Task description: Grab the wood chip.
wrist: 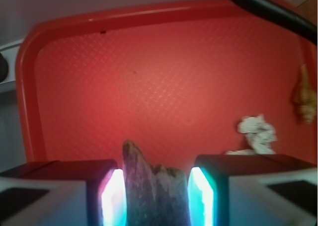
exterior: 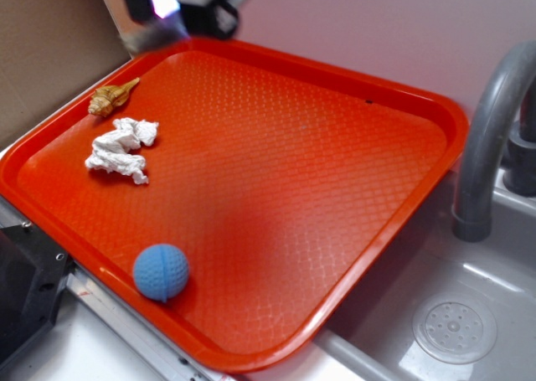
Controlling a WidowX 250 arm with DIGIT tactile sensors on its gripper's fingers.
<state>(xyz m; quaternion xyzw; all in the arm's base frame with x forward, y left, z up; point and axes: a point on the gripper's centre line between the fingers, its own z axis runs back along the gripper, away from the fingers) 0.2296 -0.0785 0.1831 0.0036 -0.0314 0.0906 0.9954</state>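
Note:
The wood chip (wrist: 154, 191) is a brown-grey streaky sliver with a ragged pointed end. It stands between my two lit fingers in the wrist view, touching both pads. My gripper (wrist: 155, 179) is shut on it and holds it above the red tray (wrist: 149, 77). In the exterior view my gripper (exterior: 188, 0) is high over the tray's (exterior: 335, 88) far left corner, partly cut off by the frame. The chip shows there only as a blur.
A tan seashell (exterior: 111, 98) and a crumpled white paper wad (exterior: 121, 148) lie at the tray's left side. A blue ball (exterior: 161, 271) sits near its front edge. A grey faucet (exterior: 490, 138) and sink drain (exterior: 454, 329) are on the right. A cardboard wall (exterior: 42, 46) stands at left.

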